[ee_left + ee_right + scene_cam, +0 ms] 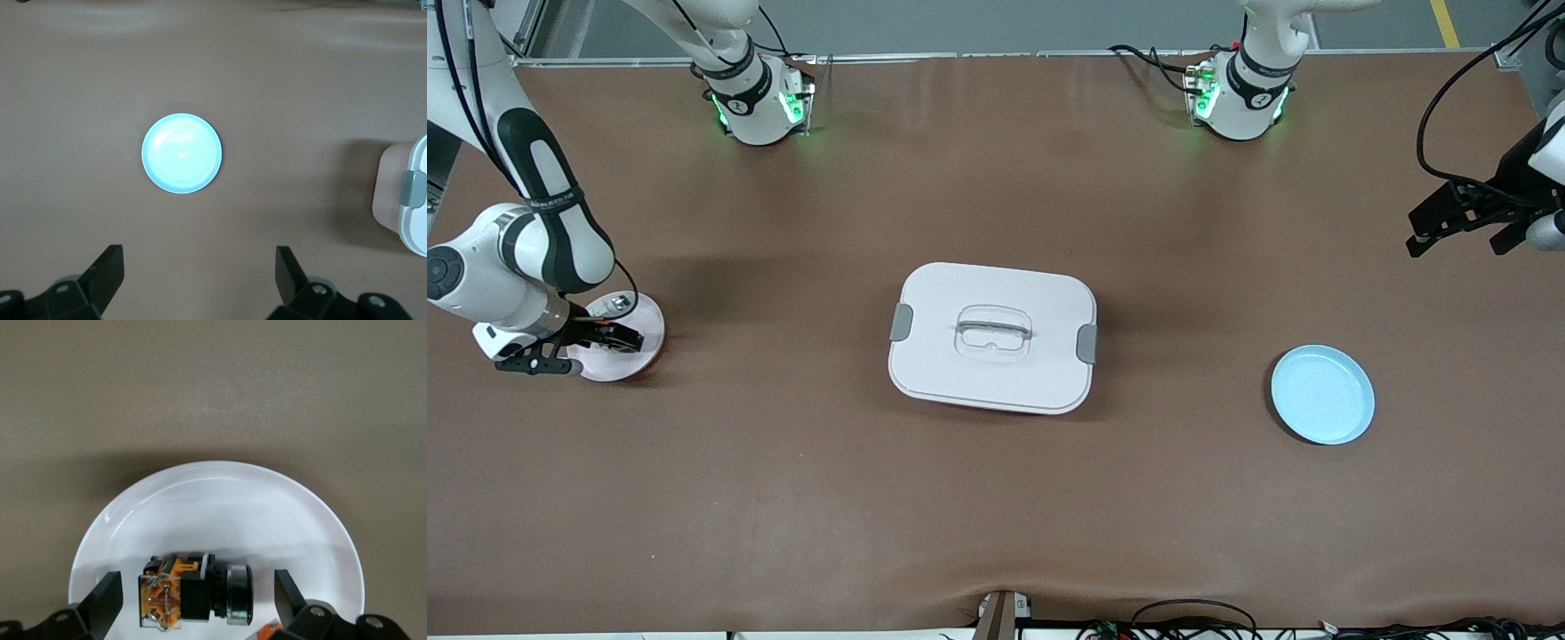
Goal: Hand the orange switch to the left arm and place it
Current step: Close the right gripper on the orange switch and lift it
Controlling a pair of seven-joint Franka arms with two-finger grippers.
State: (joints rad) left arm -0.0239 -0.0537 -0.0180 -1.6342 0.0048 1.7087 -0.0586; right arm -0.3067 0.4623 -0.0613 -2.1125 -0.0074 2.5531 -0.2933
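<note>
The orange switch (197,599), a small black part with an orange block and a silver ring, lies on its side on a white plate (220,507). My right gripper (198,590) is open low over that plate, one finger on each side of the switch, not closed on it. In the front view the right gripper (615,334) is over the plate (645,331) at the right arm's end. The white box (992,336) with grey clips stands mid-table. My left gripper (1463,233) is open and empty, held high over the left arm's end of the table.
A light blue empty plate (1322,394) lies between the box and the left arm's end; it also shows in the left wrist view (181,153), as does the box's corner (417,227). A small orange bit (268,631) shows beside one right finger, mostly hidden.
</note>
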